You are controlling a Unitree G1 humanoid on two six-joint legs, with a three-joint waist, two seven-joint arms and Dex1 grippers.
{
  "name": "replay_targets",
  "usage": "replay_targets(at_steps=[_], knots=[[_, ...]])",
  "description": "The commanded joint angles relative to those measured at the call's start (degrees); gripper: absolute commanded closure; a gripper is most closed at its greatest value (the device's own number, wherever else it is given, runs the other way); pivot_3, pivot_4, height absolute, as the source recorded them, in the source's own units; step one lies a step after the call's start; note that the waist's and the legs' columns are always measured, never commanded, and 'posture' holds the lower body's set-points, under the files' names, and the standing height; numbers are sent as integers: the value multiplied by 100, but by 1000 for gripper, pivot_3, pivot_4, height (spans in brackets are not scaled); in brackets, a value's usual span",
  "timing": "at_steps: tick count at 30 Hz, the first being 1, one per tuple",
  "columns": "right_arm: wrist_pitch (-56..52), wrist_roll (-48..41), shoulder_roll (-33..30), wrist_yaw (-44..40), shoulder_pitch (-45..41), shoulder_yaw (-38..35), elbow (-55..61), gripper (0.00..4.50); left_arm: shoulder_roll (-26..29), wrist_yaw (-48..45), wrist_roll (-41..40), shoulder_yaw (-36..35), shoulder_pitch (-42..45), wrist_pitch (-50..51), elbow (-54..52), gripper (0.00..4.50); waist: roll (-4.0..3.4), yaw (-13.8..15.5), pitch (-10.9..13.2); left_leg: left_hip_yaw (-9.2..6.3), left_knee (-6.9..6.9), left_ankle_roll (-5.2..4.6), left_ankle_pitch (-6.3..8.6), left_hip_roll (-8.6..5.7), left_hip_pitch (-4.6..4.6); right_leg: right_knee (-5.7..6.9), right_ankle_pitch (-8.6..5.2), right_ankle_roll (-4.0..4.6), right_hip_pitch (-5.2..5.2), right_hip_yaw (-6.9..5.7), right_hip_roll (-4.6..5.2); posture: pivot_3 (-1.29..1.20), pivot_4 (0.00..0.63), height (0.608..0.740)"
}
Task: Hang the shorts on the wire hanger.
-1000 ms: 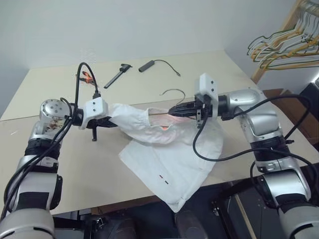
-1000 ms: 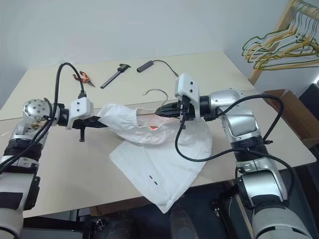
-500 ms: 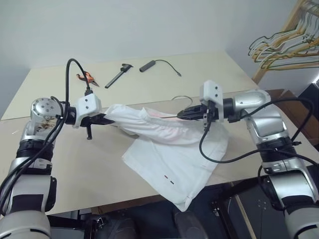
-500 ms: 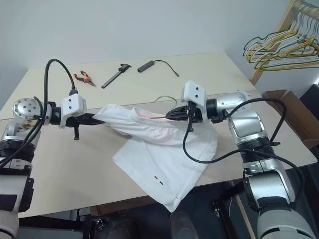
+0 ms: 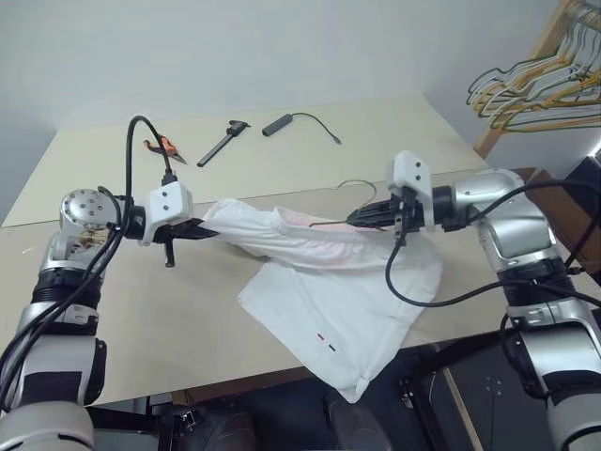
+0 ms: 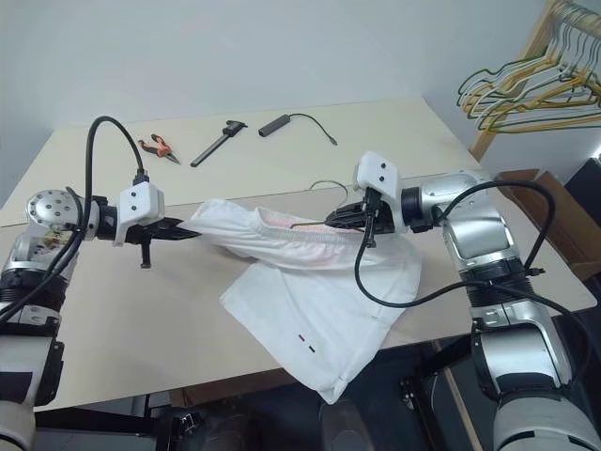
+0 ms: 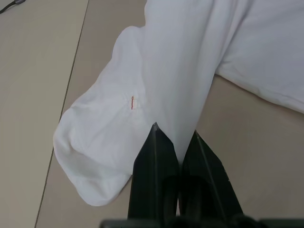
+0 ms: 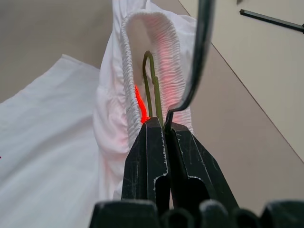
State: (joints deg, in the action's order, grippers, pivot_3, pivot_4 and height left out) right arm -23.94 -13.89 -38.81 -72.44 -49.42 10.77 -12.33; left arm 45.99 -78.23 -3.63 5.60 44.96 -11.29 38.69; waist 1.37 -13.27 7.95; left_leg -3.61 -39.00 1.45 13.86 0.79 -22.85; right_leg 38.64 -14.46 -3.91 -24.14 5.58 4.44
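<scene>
Showing as soft matt white cloth, the shorts (image 5: 329,282), with a ribbed, gathered elastic waistband (image 8: 156,61) (glowing pinkish-red inside). Showing as thin olive-green wire with a bare grey metal hook, the wire hanger (image 8: 194,61), smooth and faintly glossy. Looking smooth and matt beige, the table (image 5: 310,160). Appearing as matt black plastic, the fingers (image 7: 156,180).

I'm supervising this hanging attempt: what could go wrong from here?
The right gripper pinches only thin wire of the wire hanger at the waistband, so it might slip or twist. The left gripper grips just a fold of the shorts; only a corner of cloth reaches past the table edge, too little to drag them off.
</scene>
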Motion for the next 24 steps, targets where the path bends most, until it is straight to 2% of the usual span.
replay_targets(at_steps=[1,8,17,24], knots=[[-235,-86,-225,-48,-105,-229,150,4500,233,89,-79,-249,-17,-35,-108,4416,0,3,0,0,0,0,0,0,0,0,0,0,0,0,0,-105,74,740],[-394,-100,-156,-94,-220,-80,246,4500,113,201,-111,-167,-50,-83,-142,4416,0,2,0,0,0,0,0,0,0,-1,0,0,0,0,0,-109,74,740],[-1281,-169,114,-99,-1160,101,335,4500,-63,220,-33,-22,-32,-262,-241,4416,0,-8,0,0,0,0,0,0,-1,2,0,0,-4,0,0,-124,64,740],[-1475,-212,23,-533,-1532,229,256,4500,-190,475,106,-17,116,-501,-76,4416,0,-1,-3,0,0,0,0,0,-1,1,0,0,-3,-1,2,-115,50,740]])
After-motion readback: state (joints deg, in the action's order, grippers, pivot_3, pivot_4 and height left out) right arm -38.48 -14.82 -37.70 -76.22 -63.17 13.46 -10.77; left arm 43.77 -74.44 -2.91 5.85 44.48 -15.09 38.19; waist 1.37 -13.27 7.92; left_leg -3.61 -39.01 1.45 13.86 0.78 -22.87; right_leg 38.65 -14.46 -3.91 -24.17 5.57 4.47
